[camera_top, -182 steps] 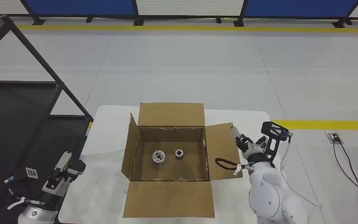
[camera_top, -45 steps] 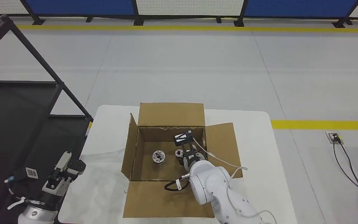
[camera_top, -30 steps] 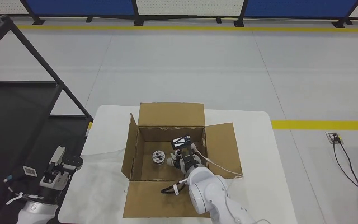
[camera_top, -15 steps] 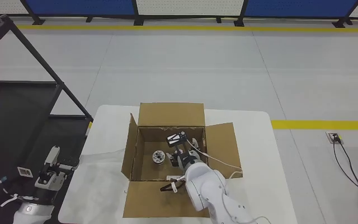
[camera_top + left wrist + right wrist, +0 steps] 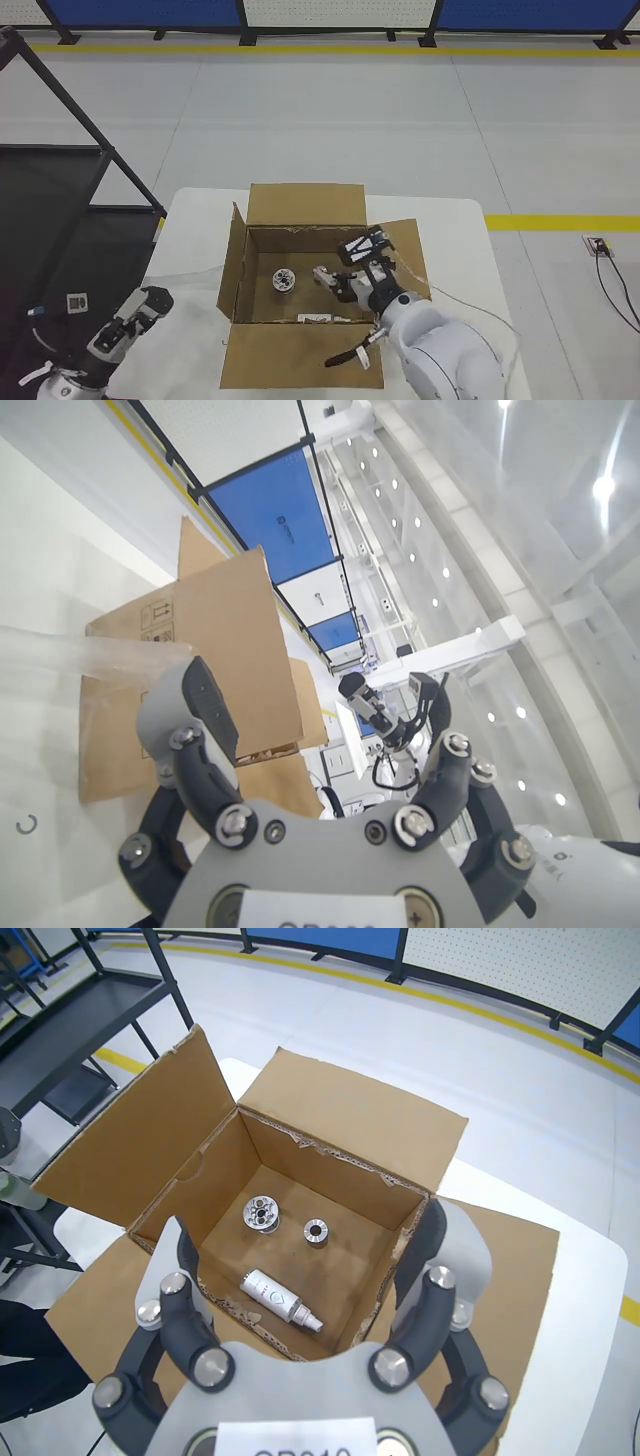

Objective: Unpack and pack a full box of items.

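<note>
The right gripper (image 5: 306,1220) has its jaws spread wide with nothing between them, and it sits over the open cardboard box (image 5: 340,1183). Straight beyond the gap, on the box floor, lies a short metal ring (image 5: 316,1231) with a round bore. Just beside it, toward one finger (image 5: 172,1238), is a flanged metal hub (image 5: 260,1214) with holes in its face, apart from the ring. Closer to the wrist than both, a white spray bottle (image 5: 277,1300) lies on its side near the box wall, touching neither metal part. All four box flaps fold outward around the jaws. The box rests on a white table (image 5: 575,1248), and a black rack (image 5: 100,1003) stands well beyond the left flap.

In the top view this gripper (image 5: 335,282) is over the middle of the box (image 5: 305,240), with the hub (image 5: 284,279) just beside it.

The left gripper (image 5: 322,705) is released too, jaws apart and empty, and is held outside the box. Beyond the gap rises the outer box wall (image 5: 210,650) with a raised flap. Crumpled clear plastic film (image 5: 50,660) lies beside one finger (image 5: 205,700), against the box wall. A small open snap ring (image 5: 26,824) lies on the table, off to that same side and well apart.
</note>
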